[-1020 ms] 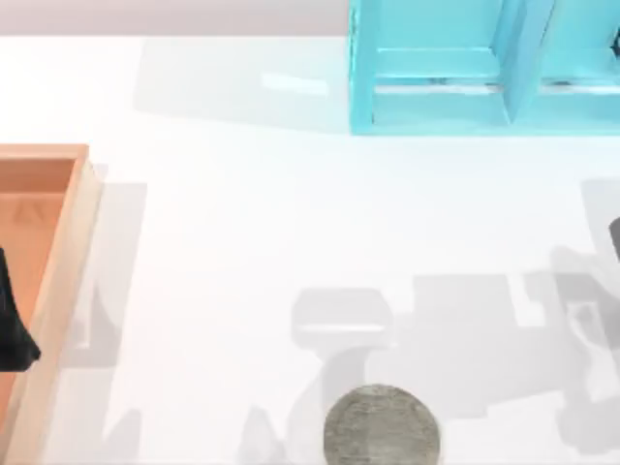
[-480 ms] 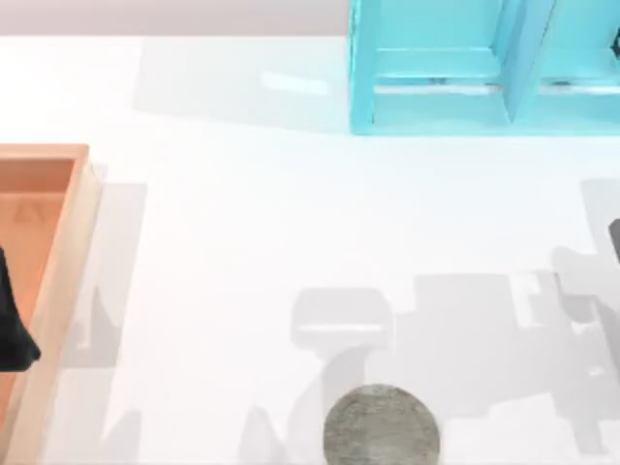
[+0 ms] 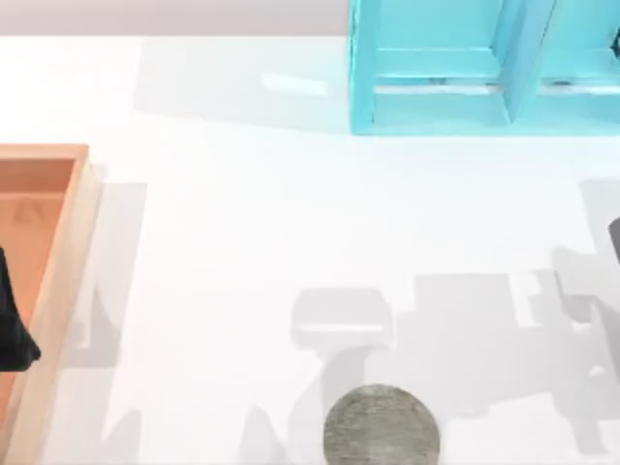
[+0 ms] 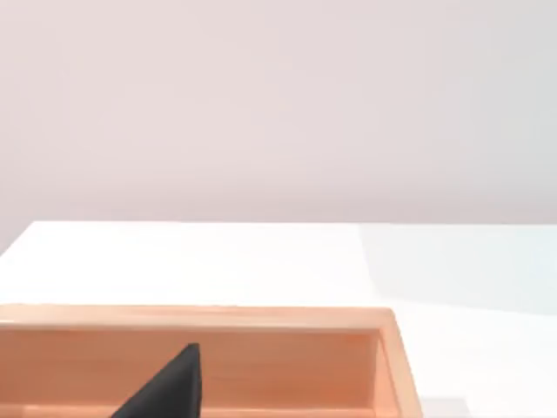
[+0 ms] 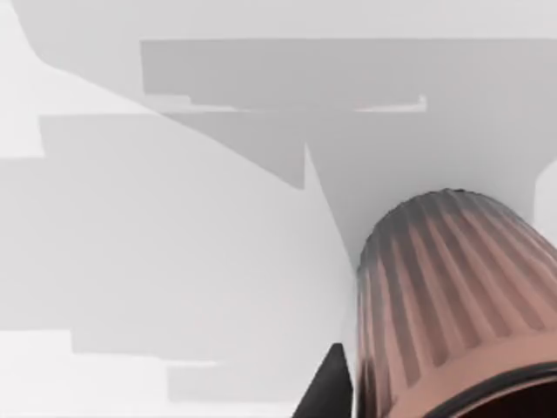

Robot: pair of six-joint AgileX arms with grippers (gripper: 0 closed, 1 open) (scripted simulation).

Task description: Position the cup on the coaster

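The cup (image 5: 452,305) sits between the right gripper's fingers (image 5: 329,383), grip uncertain, away from the coaster (image 3: 381,426); left arm parked.

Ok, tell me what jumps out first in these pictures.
The bright turquoise shelf unit at the table's far edge, right of centre, catches the eye first. Next, the speckled grey coaster lies bare at the near edge, and a wooden tray sits at the left. In the right wrist view, the ribbed reddish-brown cup looms close.
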